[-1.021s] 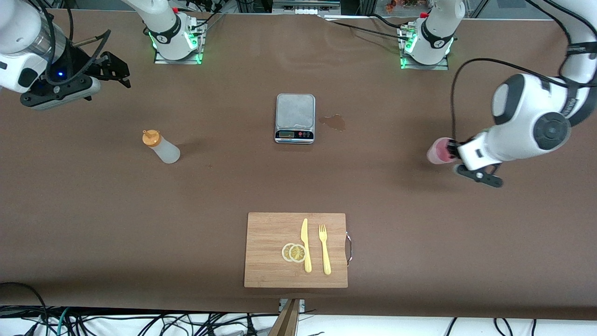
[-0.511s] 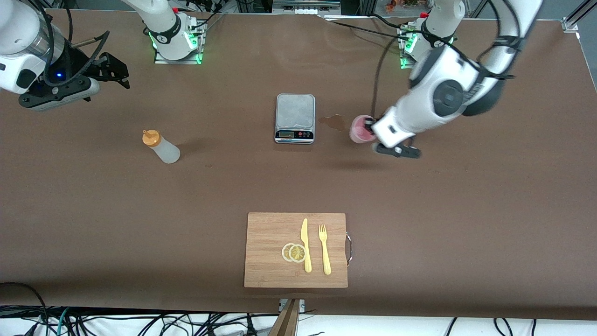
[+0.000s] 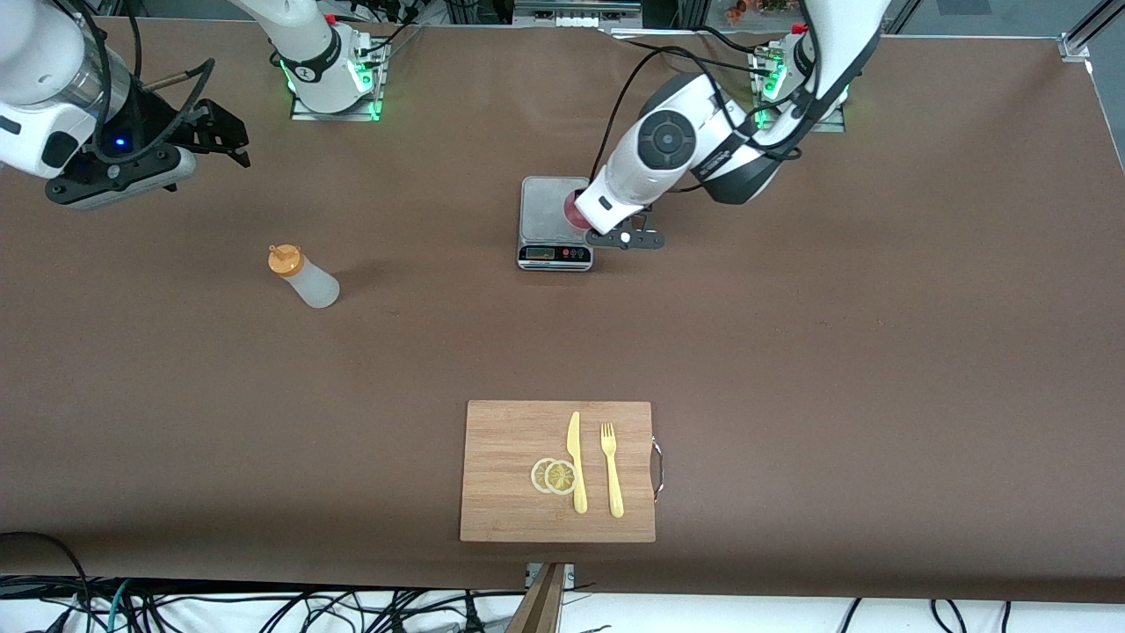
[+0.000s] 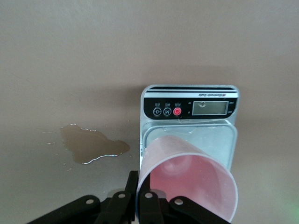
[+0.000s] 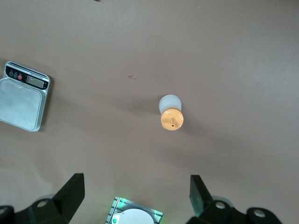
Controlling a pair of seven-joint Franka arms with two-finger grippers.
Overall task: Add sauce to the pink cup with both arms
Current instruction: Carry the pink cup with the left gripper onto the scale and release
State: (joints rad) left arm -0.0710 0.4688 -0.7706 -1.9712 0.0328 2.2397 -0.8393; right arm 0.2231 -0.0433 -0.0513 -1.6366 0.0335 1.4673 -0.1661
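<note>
My left gripper [image 3: 582, 213] is shut on the rim of the pink cup [image 3: 574, 211] and holds it over the scale [image 3: 549, 207]. In the left wrist view the cup [image 4: 191, 179] hangs above the scale's platform [image 4: 224, 135], with one finger [image 4: 131, 191] outside the wall and one inside. The sauce bottle [image 3: 301, 276] with its orange cap stands on the table toward the right arm's end; it also shows in the right wrist view [image 5: 171, 112]. My right gripper [image 3: 220, 136] is open and empty, held high over the table near the right arm's base.
A brown puddle [image 3: 629, 230] lies on the table beside the scale, toward the left arm's end. A wooden cutting board [image 3: 501, 492] with lemon slices [image 3: 554, 476], a knife [image 3: 576, 462] and a fork [image 3: 612, 469] lies near the front edge.
My left arm has carried the pink cup from the left arm's end of the table, past the puddle, to over the scale. The right arm has barely moved.
</note>
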